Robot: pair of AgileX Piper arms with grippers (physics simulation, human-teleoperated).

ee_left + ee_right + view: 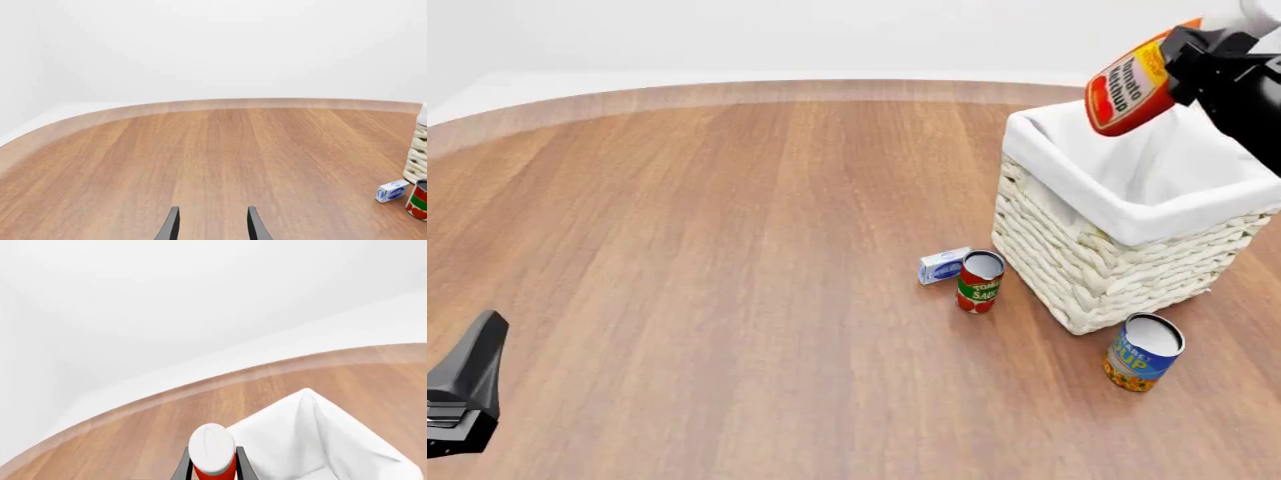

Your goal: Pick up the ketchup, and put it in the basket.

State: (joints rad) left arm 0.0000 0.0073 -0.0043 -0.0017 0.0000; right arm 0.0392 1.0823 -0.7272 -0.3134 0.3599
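Red-orange ketchup (1130,88) hangs tilted above the basket (1121,262) — clamped in the right gripper (212,471); left gripper (212,225) gapes, holding nothing.

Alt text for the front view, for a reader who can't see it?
The right gripper holds the ketchup tilted above the basket at the table's right. Two cans and a small box sit beside the basket; the left gripper rests low at the left edge.

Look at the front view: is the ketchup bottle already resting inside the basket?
No. The ketchup is held in the air by the right gripper, tilted above the basket and not yet inside it.
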